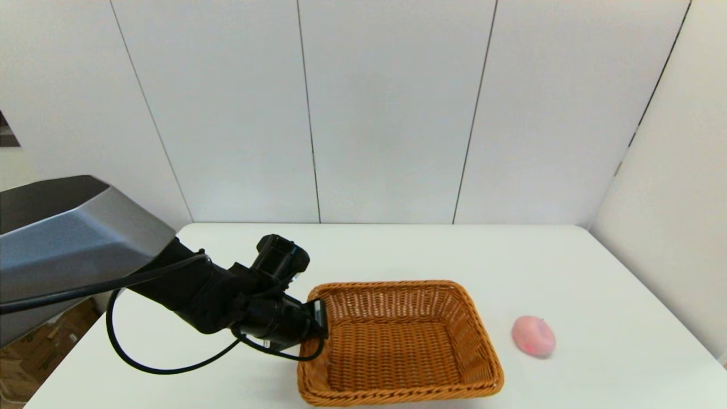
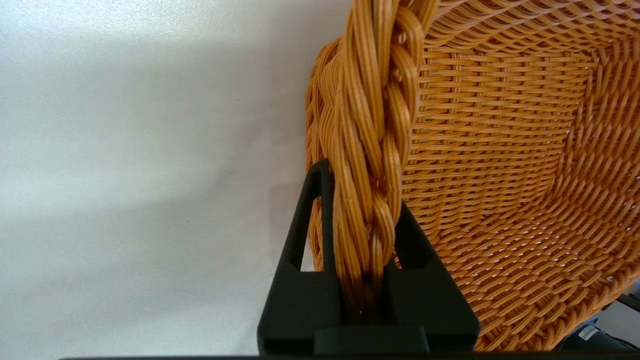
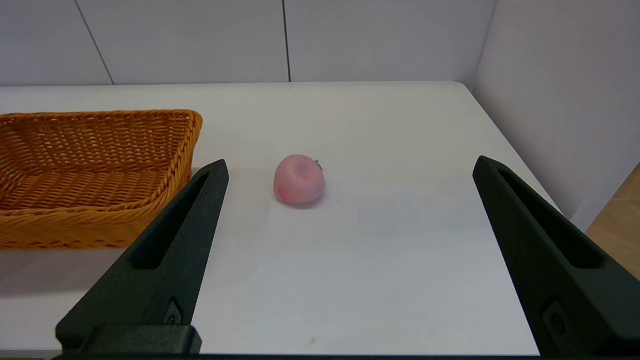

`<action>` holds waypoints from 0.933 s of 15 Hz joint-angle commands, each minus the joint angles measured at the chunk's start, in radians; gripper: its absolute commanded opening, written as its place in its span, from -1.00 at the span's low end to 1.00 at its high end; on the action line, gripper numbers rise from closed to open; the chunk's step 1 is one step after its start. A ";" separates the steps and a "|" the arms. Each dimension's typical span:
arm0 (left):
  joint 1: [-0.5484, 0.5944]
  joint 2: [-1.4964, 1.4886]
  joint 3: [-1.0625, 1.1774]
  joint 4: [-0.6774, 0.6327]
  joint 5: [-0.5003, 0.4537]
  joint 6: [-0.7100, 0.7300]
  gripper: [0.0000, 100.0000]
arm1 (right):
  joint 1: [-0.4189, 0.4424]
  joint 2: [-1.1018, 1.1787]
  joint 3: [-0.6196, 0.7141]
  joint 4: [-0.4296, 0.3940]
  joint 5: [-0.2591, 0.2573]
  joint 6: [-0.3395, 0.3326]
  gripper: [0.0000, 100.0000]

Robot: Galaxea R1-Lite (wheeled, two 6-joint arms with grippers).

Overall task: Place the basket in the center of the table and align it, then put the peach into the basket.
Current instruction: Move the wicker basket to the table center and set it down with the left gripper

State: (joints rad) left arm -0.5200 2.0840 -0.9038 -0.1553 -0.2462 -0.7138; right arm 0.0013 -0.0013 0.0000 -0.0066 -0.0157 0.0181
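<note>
**White table, basket gripped at its rim, peach lying apart**

Pale panelled walls close in the back and right of the scene, and a plain white table (image 1: 397, 250) fills the lower half of the head view. The basket (image 1: 397, 341), orange-brown wicker with a braided rim, sits in the lower centre of that view, its near edge close to the bottom of the frame and its long sides slightly skewed against the table's edges. It holds nothing.

The left gripper (image 1: 319, 318) comes in from the left of the frame on a black arm with a looping cable, and meets the basket at its left short side. In the left wrist view the left gripper (image 2: 361, 235) has its two black fingers (image 2: 310, 240) pressed on either side of the braided rim, one outside the wall and one inside, so the jaws are clamped on the basket's rim.

The peach (image 1: 533, 336), pale pink with a deeper blush, lies on the bare table at the lower right of the head view, well apart from the basket's right side and touching nothing else.

The right gripper (image 3: 350, 170) does not appear in the head view. Its own wrist view shows the fingers spread wide and holding nothing, with the peach (image 3: 299, 179) in the middle of the frame between them, farther off, and the basket (image 3: 95, 175) at the left edge.
</note>
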 commanded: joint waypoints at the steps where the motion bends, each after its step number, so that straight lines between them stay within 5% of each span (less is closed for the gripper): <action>1: 0.000 -0.004 0.002 -0.003 -0.002 -0.004 -1.00 | 0.000 0.001 0.000 -0.001 0.000 0.000 1.00; 12: 0.002 -0.002 0.006 -0.003 -0.022 0.033 -1.00 | 0.000 0.000 0.000 -0.001 0.000 0.000 1.00; 13: 0.002 0.002 0.005 -0.003 -0.021 0.030 1.00 | 0.000 0.000 0.000 0.000 0.000 0.000 1.00; 14: 0.002 0.005 0.005 -0.004 -0.019 0.030 1.00 | 0.000 0.000 0.000 -0.001 0.000 0.000 1.00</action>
State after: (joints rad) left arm -0.5185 2.0826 -0.8972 -0.1583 -0.2670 -0.6791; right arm 0.0013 -0.0013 0.0000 -0.0062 -0.0157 0.0183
